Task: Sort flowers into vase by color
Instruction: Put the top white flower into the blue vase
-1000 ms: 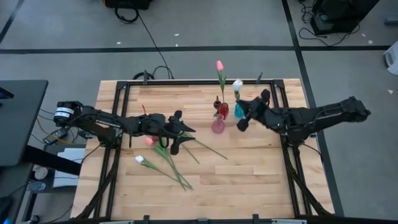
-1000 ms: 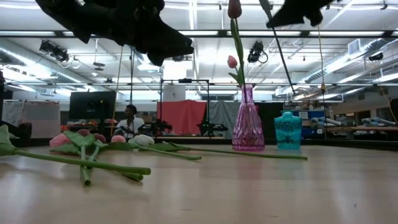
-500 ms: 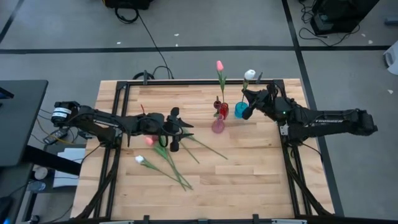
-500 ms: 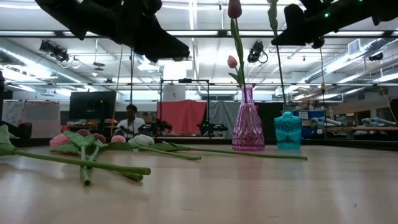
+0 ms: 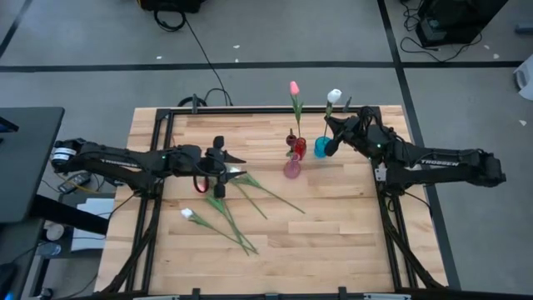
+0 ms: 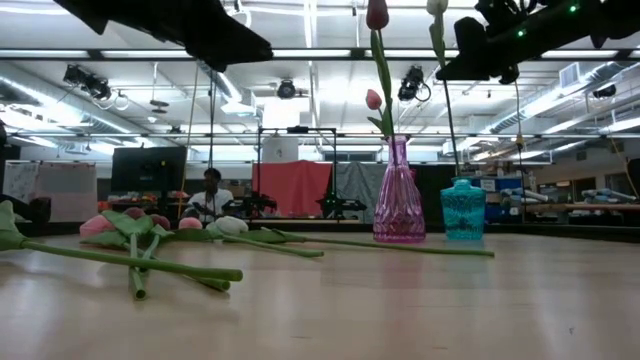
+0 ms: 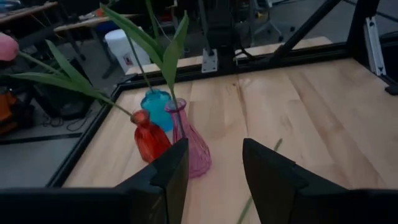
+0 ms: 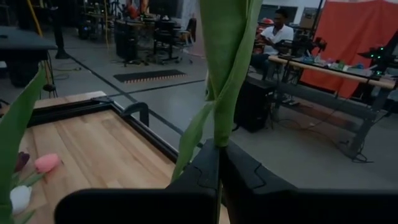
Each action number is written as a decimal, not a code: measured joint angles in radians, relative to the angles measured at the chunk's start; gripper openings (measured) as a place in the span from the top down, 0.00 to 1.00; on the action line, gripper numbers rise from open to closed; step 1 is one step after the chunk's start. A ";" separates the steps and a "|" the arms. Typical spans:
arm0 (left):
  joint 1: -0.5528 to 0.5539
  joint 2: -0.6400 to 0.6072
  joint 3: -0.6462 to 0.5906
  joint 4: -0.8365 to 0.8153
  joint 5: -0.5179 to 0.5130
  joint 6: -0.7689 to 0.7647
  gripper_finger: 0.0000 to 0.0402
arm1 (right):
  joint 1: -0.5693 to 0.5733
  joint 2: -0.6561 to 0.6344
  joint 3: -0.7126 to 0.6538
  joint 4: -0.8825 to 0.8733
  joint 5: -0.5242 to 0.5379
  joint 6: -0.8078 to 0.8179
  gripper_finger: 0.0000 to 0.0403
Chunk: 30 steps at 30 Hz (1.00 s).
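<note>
My right gripper (image 5: 331, 140) is shut on a white tulip (image 5: 335, 97), which stands upright over the teal vase (image 5: 321, 149). Its stem (image 6: 446, 110) runs down to the teal vase's mouth (image 6: 462, 183); whether it is inside, I cannot tell. A pink vase (image 6: 398, 200) holds one tulip (image 6: 377, 12), and a red vase (image 5: 298, 147) stands beside it. Several tulips (image 5: 225, 212) lie flat on the table's left half. My left gripper (image 5: 221, 158) is open and empty above them, facing the vases (image 7: 186, 140). My right gripper pinches the white tulip's stem and leaf (image 8: 222, 127) between its two fingers, about midway along the stem. The fingers come level from the table's right and lie across the stem. The tulip stands upright, head above the fingers, lower stem hanging toward the teal vase.
A black frame (image 5: 158, 150) runs along the table's left, far and right sides. Bare wood (image 5: 333, 225) lies in front of the vases. In the low view a person (image 6: 208, 195) sits in the room far behind the table.
My right gripper has gone toward the table's far edge and turned, and the white tulip has gone from slanting to upright over the teal vase. My left gripper has risen and drawn back toward the table's left and far side, away from the lying tulips.
</note>
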 joint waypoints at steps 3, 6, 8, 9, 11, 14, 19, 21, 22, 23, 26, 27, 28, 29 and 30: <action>0.000 -0.001 -0.011 -0.010 0.000 -0.006 0.61 | -0.008 0.007 0.000 -0.006 -0.015 0.010 0.96; 0.000 -0.001 -0.074 0.093 0.000 -0.018 0.61 | -0.009 0.018 0.001 -0.026 -0.011 0.028 0.96; 0.000 -0.001 -0.141 0.196 0.000 -0.033 0.61 | -0.009 0.027 0.001 -0.039 -0.009 0.041 0.96; 0.000 -0.001 -0.178 0.250 -0.001 -0.042 0.61 | -0.008 0.036 0.001 -0.034 -0.009 0.053 0.96; 0.000 -0.001 -0.237 0.345 -0.016 -0.062 0.61 | -0.008 0.051 0.001 -0.057 -0.008 0.081 0.96; 0.000 -0.026 -0.295 0.379 -0.049 -0.089 0.61 | -0.008 0.081 0.001 -0.120 0.009 0.126 0.96; 0.000 -0.114 -0.328 0.338 -0.103 -0.105 0.61 | -0.008 0.115 0.001 -0.250 0.011 0.211 0.96; 0.000 -0.157 -0.328 0.308 -0.113 -0.106 0.61 | -0.008 0.123 0.001 -0.290 0.010 0.241 0.95; 0.000 -0.174 -0.328 0.298 -0.117 -0.106 0.61 | -0.008 0.124 0.001 -0.313 0.011 0.259 0.95; 0.000 -0.186 -0.328 0.300 -0.118 -0.109 0.61 | -0.008 0.124 0.001 -0.332 0.013 0.272 0.94; -0.001 -0.216 -0.329 0.289 -0.118 -0.132 0.61 | -0.008 0.123 0.001 -0.358 0.015 0.288 0.89; -0.001 -0.219 -0.328 0.290 -0.114 -0.136 0.61 | -0.008 0.122 0.001 -0.362 0.014 0.289 0.87; -0.001 -0.222 -0.328 0.283 -0.111 -0.138 0.61 | -0.008 0.120 0.001 -0.365 0.012 0.292 0.85; -0.001 -0.222 -0.328 0.281 -0.111 -0.139 0.61 | -0.008 0.119 0.001 -0.367 0.003 0.293 0.83; -0.001 -0.222 -0.328 0.280 -0.110 -0.139 0.61 | -0.008 0.117 0.001 -0.369 -0.011 0.296 0.80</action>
